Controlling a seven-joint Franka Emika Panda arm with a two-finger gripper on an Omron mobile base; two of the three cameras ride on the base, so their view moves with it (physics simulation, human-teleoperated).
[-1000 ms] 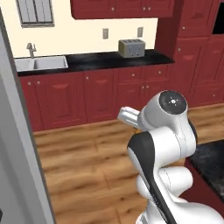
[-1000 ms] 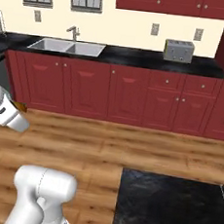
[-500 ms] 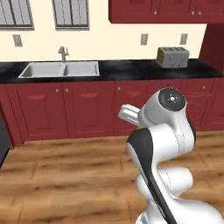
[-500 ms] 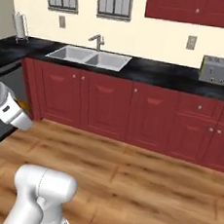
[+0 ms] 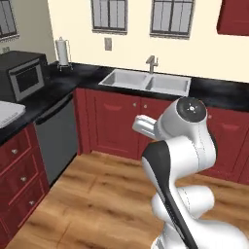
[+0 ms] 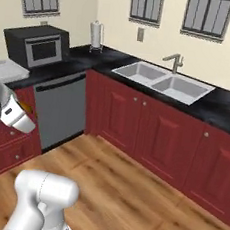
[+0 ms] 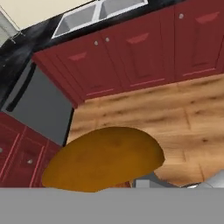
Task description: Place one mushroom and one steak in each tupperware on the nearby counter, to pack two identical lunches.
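The hand, at the hand view's bottom edge, is clamped on a mushroom. A tupperware lies on the counter at upper left. Transport should be level, the grip firm, until the hand is above the tray.

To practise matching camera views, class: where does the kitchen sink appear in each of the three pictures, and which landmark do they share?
Left base view: the sink sits in the upper middle.
Right base view: the sink lies upper right of centre.
Hand view: the sink is at the top edge, left of centre, partly cut off.
Shared landmark: the grey dishwasher front, left of the sink in all three.
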